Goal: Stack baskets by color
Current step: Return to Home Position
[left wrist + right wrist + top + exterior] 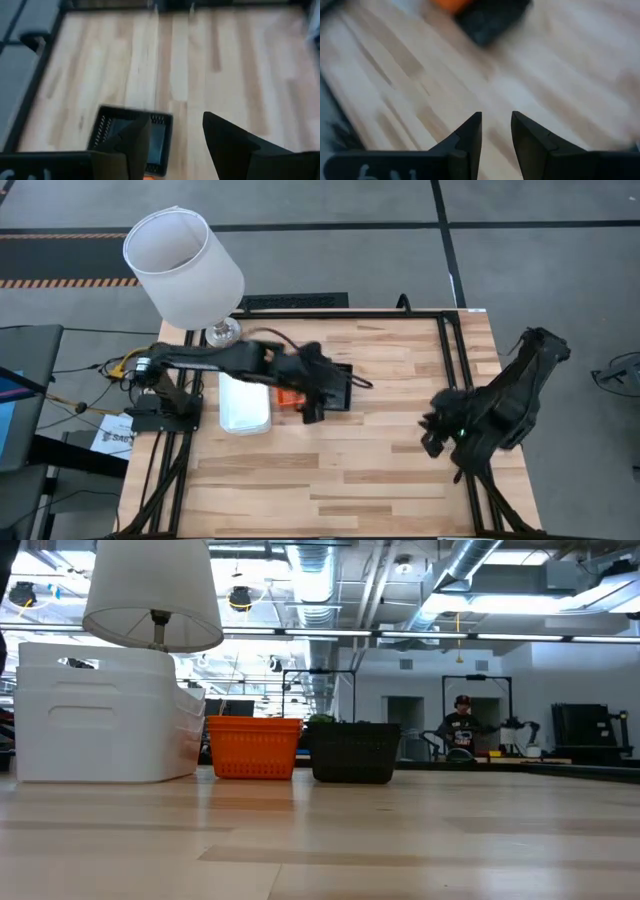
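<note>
Three groups of baskets stand in a row at the table's far left. White baskets (245, 405) (100, 710) are nested in a stack. Beside them sit an orange basket (288, 397) (253, 747) and a black basket (343, 388) (353, 752) (131, 140), each on its base. My left gripper (318, 402) (176, 120) hangs open above the black basket, clear of it, with nothing between its fingers. My right gripper (432, 435) (496, 116) is mostly closed over bare wood near the table's right edge. The right wrist view shows the black basket (492, 20) far off.
A lamp with a big white shade (185, 268) (150, 590) stands at the table's far left corner, behind the white stack. A black frame rail (450, 350) runs along the right side. Bare wood (380, 470) lies across the middle and near side.
</note>
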Robot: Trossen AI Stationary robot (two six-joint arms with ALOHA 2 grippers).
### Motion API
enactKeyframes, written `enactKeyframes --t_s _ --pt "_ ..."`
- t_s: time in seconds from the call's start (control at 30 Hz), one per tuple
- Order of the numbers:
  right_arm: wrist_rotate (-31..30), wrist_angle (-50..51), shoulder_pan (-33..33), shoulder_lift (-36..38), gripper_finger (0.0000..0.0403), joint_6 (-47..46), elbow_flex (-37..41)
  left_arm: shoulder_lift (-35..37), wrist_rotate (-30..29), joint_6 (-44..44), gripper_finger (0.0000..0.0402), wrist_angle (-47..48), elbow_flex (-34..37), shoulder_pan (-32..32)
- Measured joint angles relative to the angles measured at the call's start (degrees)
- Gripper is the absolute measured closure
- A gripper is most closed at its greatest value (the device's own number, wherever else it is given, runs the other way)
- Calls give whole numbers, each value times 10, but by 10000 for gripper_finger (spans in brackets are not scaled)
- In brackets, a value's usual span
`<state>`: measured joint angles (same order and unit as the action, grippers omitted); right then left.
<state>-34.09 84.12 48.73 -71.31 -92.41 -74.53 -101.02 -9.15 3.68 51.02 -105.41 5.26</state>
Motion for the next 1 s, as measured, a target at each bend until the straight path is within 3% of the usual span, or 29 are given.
enactKeyframes --t_s 0.17,0.3,0.37,0.47,0.57,0.63,0.77,1.0 --pt "-95 -42 -52 40 276 166 -109 38 -39 44 231 149 -164 23" --pt "-87 -81 -70 61 276 381 -199 62 -60 75 230 267 -279 38" --pt "-134 -99 -75 72 276 461 -215 88 -93 82 230 287 -296 48" --pt "-237 -102 -72 110 276 503 -210 155 -117 73 230 277 -251 54" --pt "-299 -105 -58 171 276 485 -174 237 -106 82 230 243 -168 58" --pt "-336 -105 -40 216 276 451 -121 309 -104 86 230 182 -73 66" --pt "-364 -128 7 319 276 374 21 468 -105 90 230 10 170 90" --pt "-462 -269 61 453 276 354 242 710 -73 147 230 -283 589 99"
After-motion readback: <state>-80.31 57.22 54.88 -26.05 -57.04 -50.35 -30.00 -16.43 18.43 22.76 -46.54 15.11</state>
